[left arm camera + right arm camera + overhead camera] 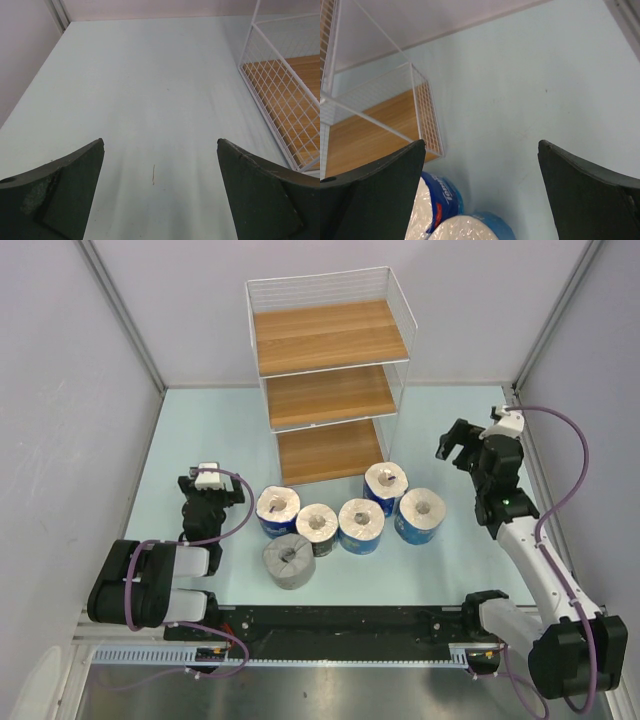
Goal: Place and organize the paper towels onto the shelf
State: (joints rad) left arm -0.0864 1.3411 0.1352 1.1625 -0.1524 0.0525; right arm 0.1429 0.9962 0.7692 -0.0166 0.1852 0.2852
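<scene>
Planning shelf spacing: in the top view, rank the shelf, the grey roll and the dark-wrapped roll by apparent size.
1. shelf, by far the largest.
2. grey roll and dark-wrapped roll: they look about alike, so not ranked.

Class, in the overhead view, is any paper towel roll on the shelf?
No, the shelf holds no roll; all six paper towels stand on the table in front of it.

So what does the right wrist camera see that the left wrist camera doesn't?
Only the right wrist view shows paper towels: blue-wrapped rolls at its bottom edge. Only the left wrist view shows a thin tan sliver lying on the table. Both show the shelf with its white wire side and a wooden board, the pale table, and an open, empty gripping part: the right end effector and the left end effector.
</scene>
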